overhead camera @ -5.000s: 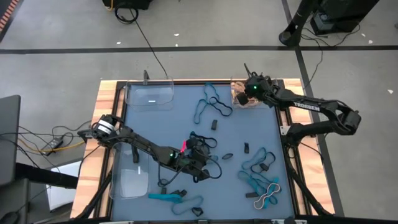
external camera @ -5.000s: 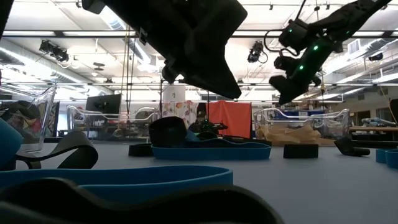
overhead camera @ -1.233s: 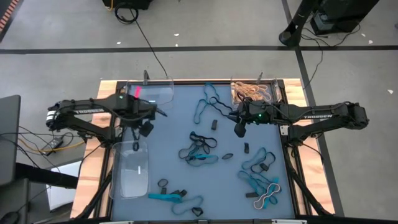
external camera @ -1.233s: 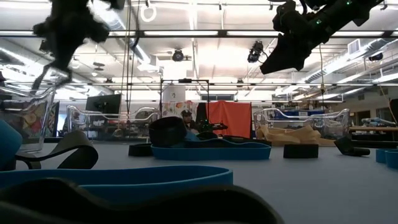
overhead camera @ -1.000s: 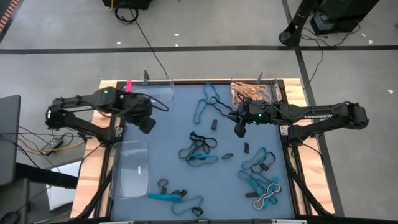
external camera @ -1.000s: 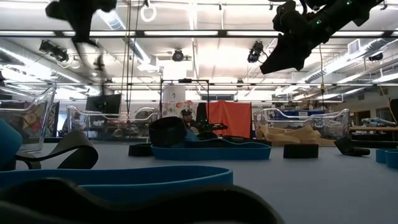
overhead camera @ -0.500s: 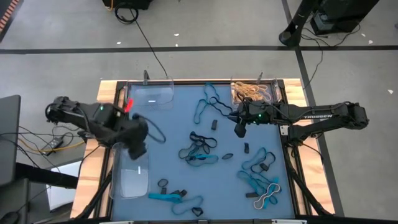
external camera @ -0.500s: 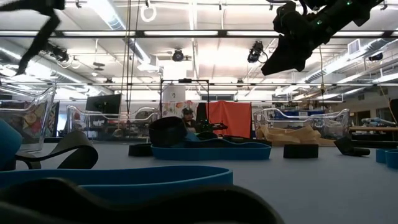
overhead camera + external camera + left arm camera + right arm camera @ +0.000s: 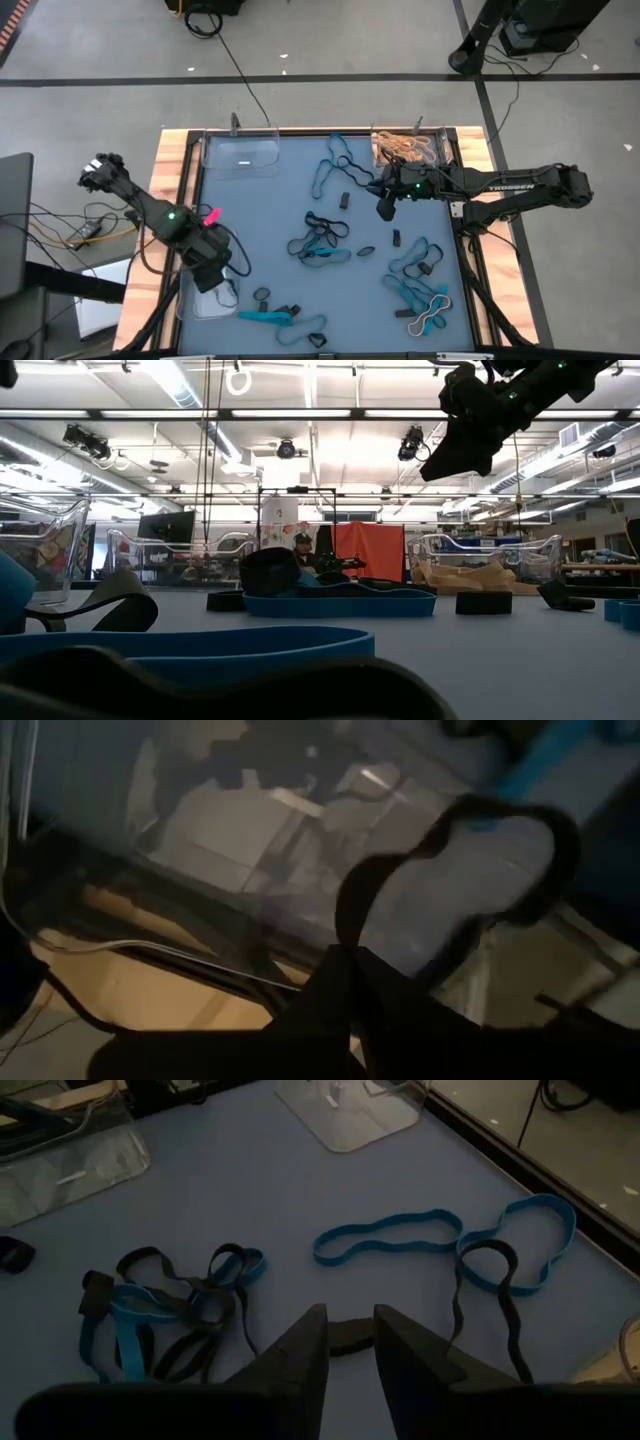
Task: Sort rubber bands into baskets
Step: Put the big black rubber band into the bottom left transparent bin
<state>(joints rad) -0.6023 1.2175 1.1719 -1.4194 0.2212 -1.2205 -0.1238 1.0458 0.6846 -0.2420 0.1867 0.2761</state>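
Left wrist view: black band (image 9: 455,870) pinched in left end effector (image 9: 208,268), held over near basket (image 9: 205,300) for drop. Right end effector (image 9: 386,207) part spread above small black band (image 9: 348,1336) on table (image 9: 380,270).

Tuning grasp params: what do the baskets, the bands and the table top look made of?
Baskets: clear hard plastic, glossy; glare spots, the surface shows through. Rubber bands: thin matte rubber or elastic, apparently; they lie limp in flat, curling loops. Table top: smooth blue-grey sheet, matte; material unclear. Its edge looks like bare wood.

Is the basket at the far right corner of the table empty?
No, the far-right basket holds a pile of tan rubber bands in the high view.
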